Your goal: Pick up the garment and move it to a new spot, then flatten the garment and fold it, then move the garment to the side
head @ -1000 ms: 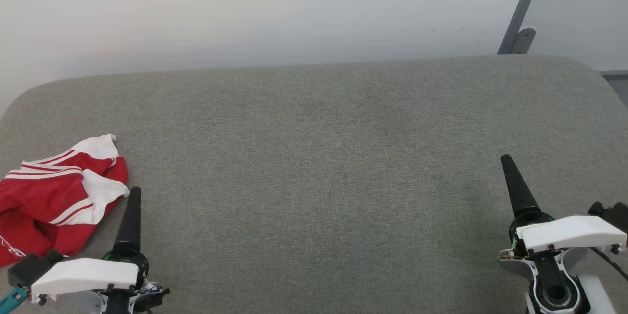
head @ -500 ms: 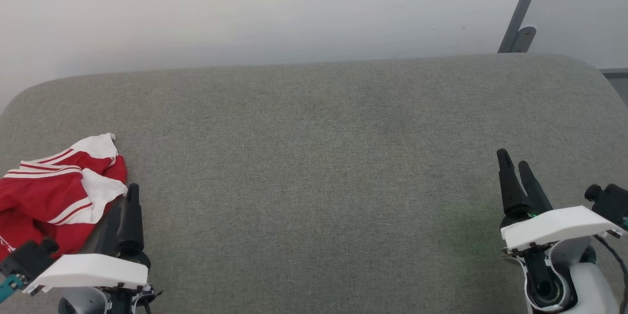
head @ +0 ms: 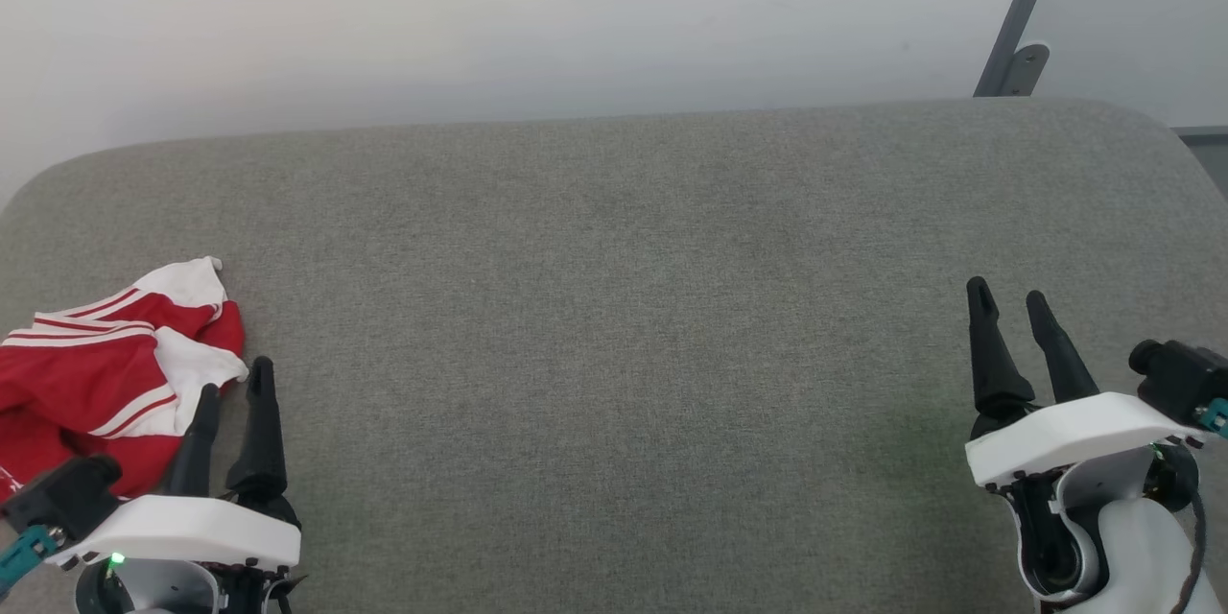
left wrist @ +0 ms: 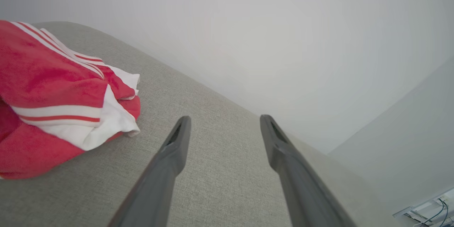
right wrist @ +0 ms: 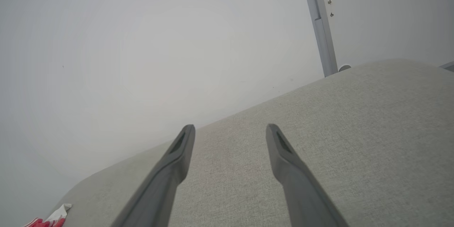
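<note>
You have the garment (head: 106, 374) lying in a crumpled heap at the near left corner of the grey padded surface (head: 614, 307), and the left edge of the head view cuts it off. The heap's long axis runs on a diagonal, from the near left toward the far right. Its far end is a white sleeve corner that points away from you, toward the wall. The red-and-white stripes lie across the top, rising slightly to the right.

Your left gripper (head: 234, 376) sits just to the right of the heap, fingers aimed at the far side. Its fingers are spread wide and hold nothing. In the left wrist view the nearest white fold is a little to the left of the left finger, with a strip of bare surface between them, and no cloth lies between the fingers.

Your right gripper (head: 1006, 290) is well apart from the garment, at the near right of the surface. It too is spread wide and empty.
</note>
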Motion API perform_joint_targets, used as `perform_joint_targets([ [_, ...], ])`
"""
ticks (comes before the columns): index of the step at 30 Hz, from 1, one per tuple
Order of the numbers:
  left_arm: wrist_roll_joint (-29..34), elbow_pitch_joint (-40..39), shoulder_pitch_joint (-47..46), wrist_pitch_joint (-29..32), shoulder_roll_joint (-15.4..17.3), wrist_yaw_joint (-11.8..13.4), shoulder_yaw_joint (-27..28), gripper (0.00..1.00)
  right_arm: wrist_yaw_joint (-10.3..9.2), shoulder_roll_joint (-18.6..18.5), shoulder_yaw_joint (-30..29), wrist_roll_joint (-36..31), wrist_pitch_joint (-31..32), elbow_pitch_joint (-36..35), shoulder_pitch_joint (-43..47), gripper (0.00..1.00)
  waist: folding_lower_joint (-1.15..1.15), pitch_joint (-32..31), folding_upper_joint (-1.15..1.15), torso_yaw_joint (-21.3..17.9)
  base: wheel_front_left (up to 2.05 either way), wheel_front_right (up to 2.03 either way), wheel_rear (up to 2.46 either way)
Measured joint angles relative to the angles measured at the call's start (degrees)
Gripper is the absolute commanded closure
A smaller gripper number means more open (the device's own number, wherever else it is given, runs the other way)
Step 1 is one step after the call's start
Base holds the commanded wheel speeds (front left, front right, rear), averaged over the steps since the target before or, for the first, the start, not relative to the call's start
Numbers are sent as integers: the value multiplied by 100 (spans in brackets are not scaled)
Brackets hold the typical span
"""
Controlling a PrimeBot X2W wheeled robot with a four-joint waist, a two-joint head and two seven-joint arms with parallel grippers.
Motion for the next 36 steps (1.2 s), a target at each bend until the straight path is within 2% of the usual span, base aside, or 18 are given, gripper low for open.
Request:
perform_joint_targets([
  [15,1076,-111,94,-264,32,0,43,0,0,36,-186,-1771,-255,320,-100,0,0,41,0,-51,0,0,0],
  [28,1709,-59,108,-442,105,0,126,0,1,87,-298,-2914,-445,516,-244,0,0,116,0,-127,0,0,0],
  [36,1989,127,107,-544,263,0,102,0,1,124,-288,-3310,-544,672,-306,0,0,141,0,-199,0,0,0],
])
